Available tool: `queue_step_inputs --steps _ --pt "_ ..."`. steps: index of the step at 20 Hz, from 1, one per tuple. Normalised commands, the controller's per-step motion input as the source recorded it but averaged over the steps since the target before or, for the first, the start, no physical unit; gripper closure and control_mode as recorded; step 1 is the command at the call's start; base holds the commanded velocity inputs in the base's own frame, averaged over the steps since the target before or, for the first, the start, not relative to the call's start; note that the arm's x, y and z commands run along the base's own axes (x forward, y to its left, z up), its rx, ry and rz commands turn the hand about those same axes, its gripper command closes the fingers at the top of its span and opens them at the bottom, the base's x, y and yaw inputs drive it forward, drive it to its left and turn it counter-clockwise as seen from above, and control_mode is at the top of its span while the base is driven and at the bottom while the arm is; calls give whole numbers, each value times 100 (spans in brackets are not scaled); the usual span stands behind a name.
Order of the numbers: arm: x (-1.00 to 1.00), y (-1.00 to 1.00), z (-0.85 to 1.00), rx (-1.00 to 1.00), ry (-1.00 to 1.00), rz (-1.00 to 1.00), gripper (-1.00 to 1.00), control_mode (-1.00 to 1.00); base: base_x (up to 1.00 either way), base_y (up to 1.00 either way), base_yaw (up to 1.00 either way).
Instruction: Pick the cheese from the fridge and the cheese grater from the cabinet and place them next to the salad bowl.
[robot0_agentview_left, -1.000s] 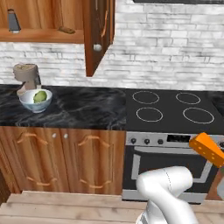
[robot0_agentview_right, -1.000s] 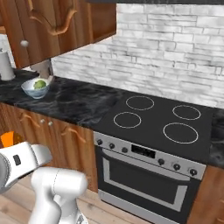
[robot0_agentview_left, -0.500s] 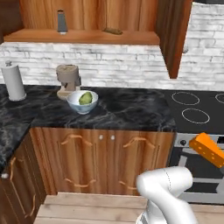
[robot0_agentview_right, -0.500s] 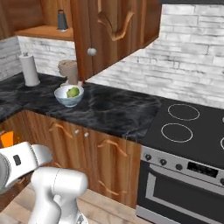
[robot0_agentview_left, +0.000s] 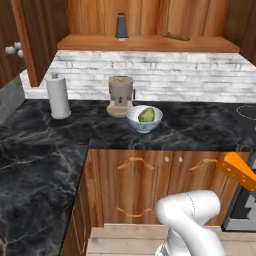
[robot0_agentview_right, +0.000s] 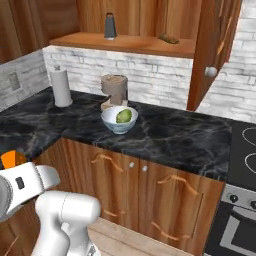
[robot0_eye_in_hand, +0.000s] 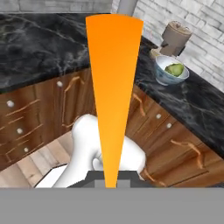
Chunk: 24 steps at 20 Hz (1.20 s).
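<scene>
My gripper (robot0_eye_in_hand: 111, 178) is shut on the cheese (robot0_eye_in_hand: 113, 87), an orange wedge that stands up the middle of the hand view. The same cheese (robot0_agentview_left: 239, 172) hangs low in front of the lower cupboards, well short of the counter. The salad bowl (robot0_agentview_left: 144, 118), white-bluish with a green lettuce head, sits on the black marble counter (robot0_agentview_left: 195, 130), also seen from the right (robot0_agentview_right: 120, 119). The dark cheese grater (robot0_agentview_left: 121, 26) stands on the shelf of the open wooden cabinet (robot0_agentview_left: 145, 42), above and behind the bowl. The fridge is out of view.
A tan coffee machine (robot0_agentview_left: 120, 95) stands just behind the bowl. A paper towel roll (robot0_agentview_left: 58, 96) is to its left. Open cabinet doors hang at the left (robot0_agentview_left: 25, 40) and the right (robot0_agentview_right: 212, 50). The stove (robot0_agentview_right: 245, 150) lies to the right. The counter turns a corner at the left.
The base has driven left, so the whole scene has slid right: the bowl and cabinet shelf now sit near the centre and the stove at the edge. The cheese stays in the gripper.
</scene>
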Motion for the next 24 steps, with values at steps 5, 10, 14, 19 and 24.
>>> queue_step_inputs --steps 5,10,14,19,24 --pt "0 0 0 0 0 0 100 100 82 26 -31" --pt "0 0 0 0 0 0 100 100 99 8 -29" --pt "0 0 0 0 0 0 100 100 100 34 -33" --pt "0 0 0 0 0 0 100 100 99 52 -35" --pt "0 0 0 0 0 0 100 100 94 47 -35"
